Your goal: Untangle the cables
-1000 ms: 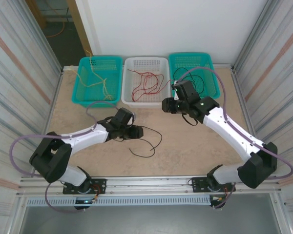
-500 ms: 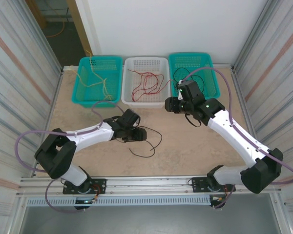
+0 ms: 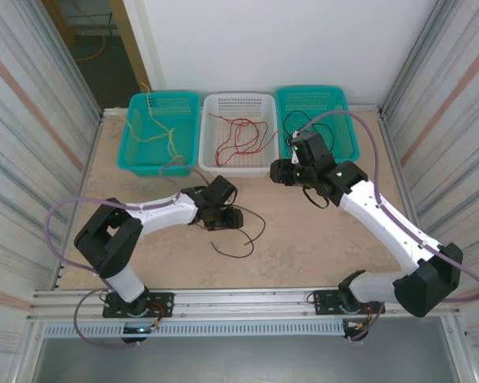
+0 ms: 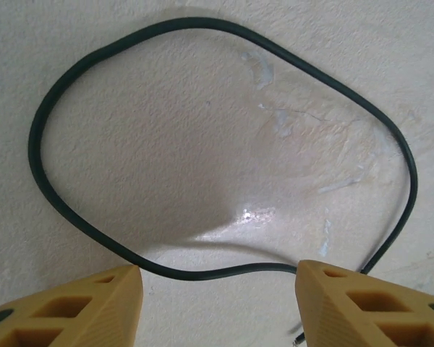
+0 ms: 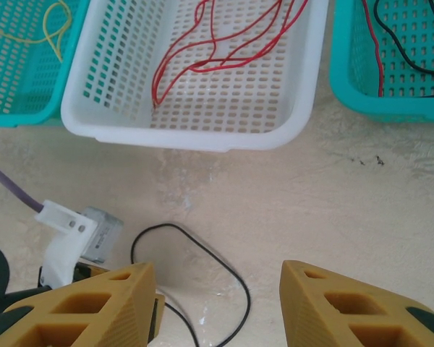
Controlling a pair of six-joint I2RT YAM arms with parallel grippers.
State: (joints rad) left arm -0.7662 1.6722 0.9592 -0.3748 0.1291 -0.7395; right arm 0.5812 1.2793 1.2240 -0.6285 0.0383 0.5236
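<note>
Three baskets stand in a row at the far edge of the table (image 3: 319,239). The left green basket (image 3: 161,95) holds the yellow cables (image 3: 156,136). The white basket (image 3: 238,171) in the middle holds the red cables (image 3: 241,136). The right green basket (image 3: 311,89) holds the dark cables (image 5: 412,61), and one red strand lies among them.

One loose black cable (image 4: 195,21) lies on the bare table, near the middle and in front of the white basket, well apart from all three. It curls into an open loop that crosses no other cable.

The left gripper (image 3: 233,217) sits low over the table at the left end of this loop. In its wrist view the fingers (image 4: 94,303) are spread apart, and the cable runs flat on the table across the gap between their tips. Neither finger presses on it.

The right gripper (image 3: 278,171) hangs above the table just in front of the white basket's right near corner. Its fingers (image 5: 333,303) are also apart, with nothing between them, and the loop and the left gripper lie below and to the left of it.
</note>
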